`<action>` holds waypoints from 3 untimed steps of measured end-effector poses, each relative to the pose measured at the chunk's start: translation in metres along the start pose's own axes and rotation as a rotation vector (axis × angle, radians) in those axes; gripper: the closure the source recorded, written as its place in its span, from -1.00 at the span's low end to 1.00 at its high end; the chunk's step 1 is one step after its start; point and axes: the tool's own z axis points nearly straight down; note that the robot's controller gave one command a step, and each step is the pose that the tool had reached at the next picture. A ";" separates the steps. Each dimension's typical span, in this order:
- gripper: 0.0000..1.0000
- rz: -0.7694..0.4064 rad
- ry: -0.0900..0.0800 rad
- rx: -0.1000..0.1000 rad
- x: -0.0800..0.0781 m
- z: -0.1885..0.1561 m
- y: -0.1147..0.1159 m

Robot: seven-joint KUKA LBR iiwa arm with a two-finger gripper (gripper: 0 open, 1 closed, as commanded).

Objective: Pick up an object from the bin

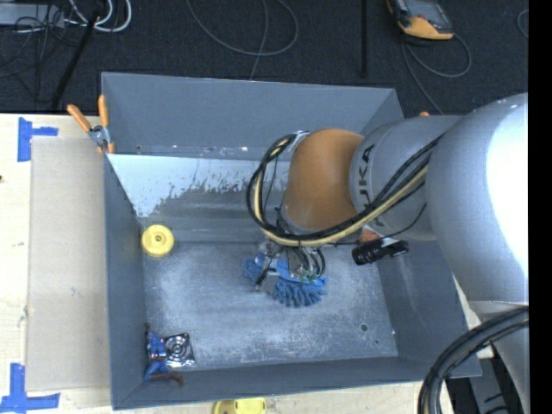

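My gripper (278, 270) hangs low in the middle of the bin, under the orange cover, and only its lower part shows. A blue bristly brush-like thing (299, 292) lies right beneath it, with a blue piece (254, 268) sticking out to its left. The gripper is down on this blue thing, touching or nearly touching it.
A yellow round cap-like thing (158, 241) lies near the bin's left wall. A small blue and silver thing (168, 350) sits in the front left corner. A black marker-like thing (379, 251) lies right of the gripper, by the arm.
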 end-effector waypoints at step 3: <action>1.00 -0.006 -0.002 0.000 0.002 -0.048 -0.003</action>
